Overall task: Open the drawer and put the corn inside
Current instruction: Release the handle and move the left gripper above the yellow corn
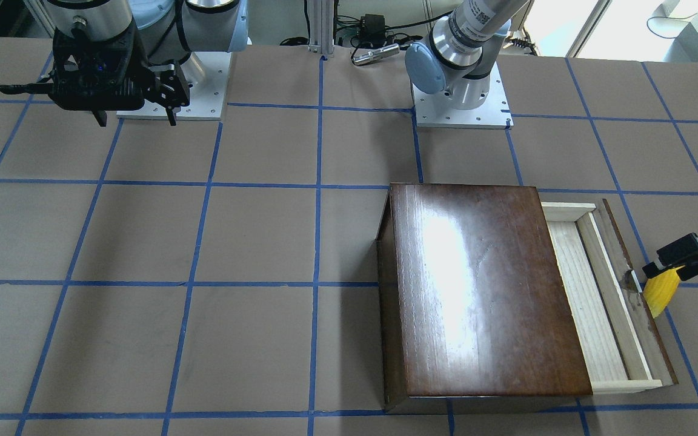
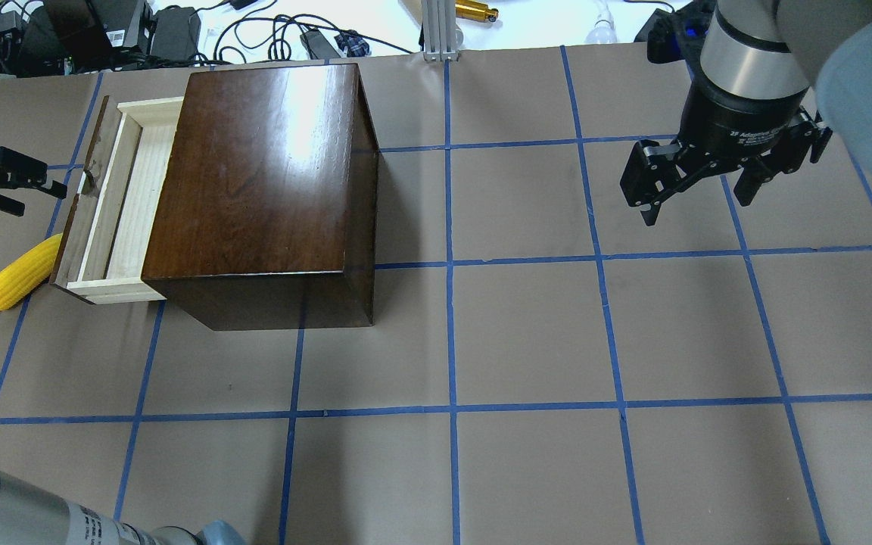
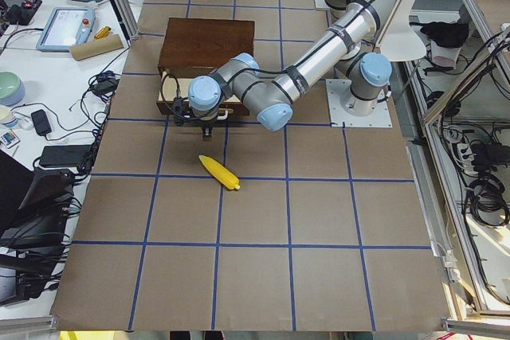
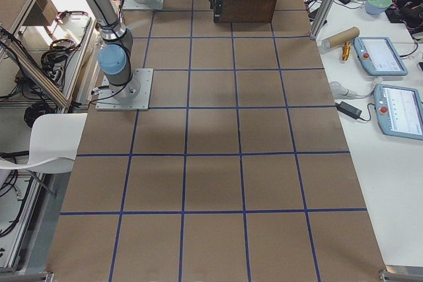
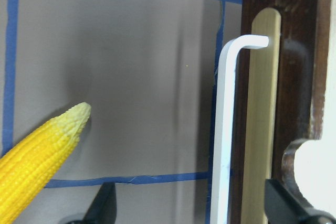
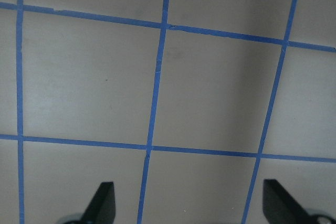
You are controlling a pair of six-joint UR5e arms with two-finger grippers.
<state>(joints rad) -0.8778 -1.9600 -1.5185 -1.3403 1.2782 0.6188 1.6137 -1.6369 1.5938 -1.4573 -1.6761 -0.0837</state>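
Judging the opening step as done, or nearly so: seeing the drawer (image 2: 114, 219) drawn partway out of the box (image 2: 262, 166), with a strip of pale floor exposed and nothing lying in it. Possibly calling for a further pull before loading, going by how narrow that strip looks beside the corn's length.

Counting the second half as not yet begun: finding the corn (image 2: 20, 274) outside the drawer, lying flat on the table (image 2: 527, 341) out in front of the front panel (image 5: 299, 77), near it but apart from the box in the left side view.

Hovering the left gripper (image 5: 194, 205) at the drawer's front, fingers spread wide to either side of the white handle (image 5: 226, 129), pinching nothing. Hanging the right gripper (image 2: 697, 204) well apart over bare table, likewise spread and empty.

Reading the corn's long axis as running diagonally across the blue tape lines (image 2: 447, 265), level with the tabletop. Pointing the paler tapered tip obliquely toward the drawer's front, and the blunt end away from it, toward the robot's side of the table and its left edge. Expecting a turn of the wrist to line the fingers across that diagonal before any pickup.
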